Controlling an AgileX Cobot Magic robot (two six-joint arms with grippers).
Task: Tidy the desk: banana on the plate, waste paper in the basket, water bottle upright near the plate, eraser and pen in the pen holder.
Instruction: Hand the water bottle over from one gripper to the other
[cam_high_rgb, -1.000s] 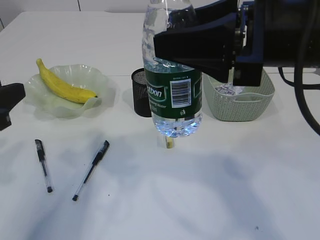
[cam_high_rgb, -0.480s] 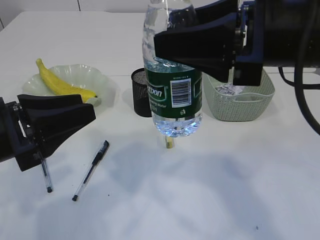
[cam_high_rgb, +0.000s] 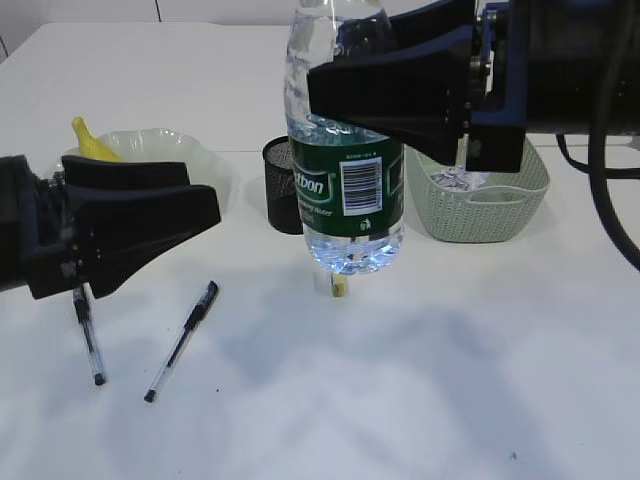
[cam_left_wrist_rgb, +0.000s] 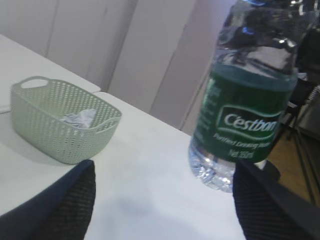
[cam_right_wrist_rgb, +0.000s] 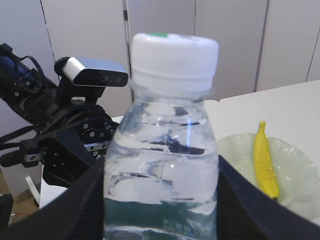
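Observation:
A clear water bottle (cam_high_rgb: 345, 180) with a green label is held upright, and my right gripper (cam_high_rgb: 330, 95) is shut on it; its base looks clear of the table. In the right wrist view the bottle (cam_right_wrist_rgb: 165, 150) fills the space between the fingers (cam_right_wrist_rgb: 85, 210). My left gripper (cam_high_rgb: 200, 195) is open and empty, in front of the plate (cam_high_rgb: 170, 145) and hiding most of the banana (cam_high_rgb: 85, 140). Two pens (cam_high_rgb: 85, 335) (cam_high_rgb: 185, 335) lie below it. A small eraser (cam_high_rgb: 340, 287) shows under the bottle. The black mesh pen holder (cam_high_rgb: 280, 185) stands behind. Waste paper (cam_high_rgb: 455, 180) lies in the basket (cam_high_rgb: 480, 205).
The left wrist view looks past the open left gripper (cam_left_wrist_rgb: 162, 210) at the green basket (cam_left_wrist_rgb: 65, 120) with the paper (cam_left_wrist_rgb: 80, 118) and the bottle (cam_left_wrist_rgb: 245, 100). The right wrist view shows the banana (cam_right_wrist_rgb: 265, 160) on the plate (cam_right_wrist_rgb: 295, 165) and the left arm (cam_right_wrist_rgb: 75, 125).
My left arm has come in from the left edge towards the right, now covering most of the plate and banana, and its jaws have widened. The right gripper and bottle have not moved.

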